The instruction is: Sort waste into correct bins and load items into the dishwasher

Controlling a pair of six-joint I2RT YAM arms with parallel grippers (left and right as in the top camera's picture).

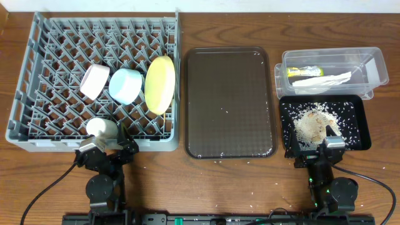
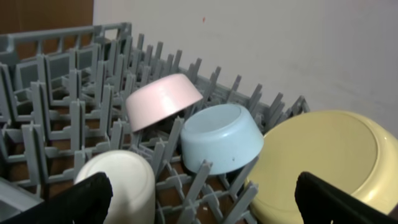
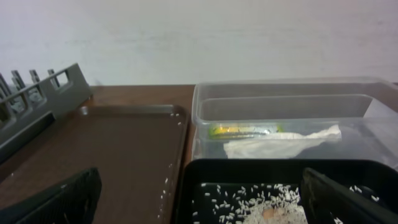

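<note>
Task judged near done: yellow plate [image 1: 160,84], blue bowl [image 1: 125,85], pink bowl [image 1: 95,81] and white cup [image 1: 101,127] in left dish rack [image 1: 50,56]; napkin [image 1: 322,81] and wrapper [image 1: 303,71] in clear tub [image 1: 331,56]; rice [image 1: 312,122] in black tray [image 1: 359,140]. Left gripper [image 1: 107,147] and right gripper [image 1: 314,149] open, empty. Next: clear stray grains [image 3: 165,182] off brown tray [image 1: 228,75].

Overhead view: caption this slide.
Pink bowl, blue bowl, plate, cup in rack; wrapper, napkin in clear tub; rice in black tray.

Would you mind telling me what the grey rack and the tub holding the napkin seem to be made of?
Grey rack: likely moulded plastic, matte, with a uniform lattice and pegs. Tub: probably plastic, glossy, with see-through walls.
</note>
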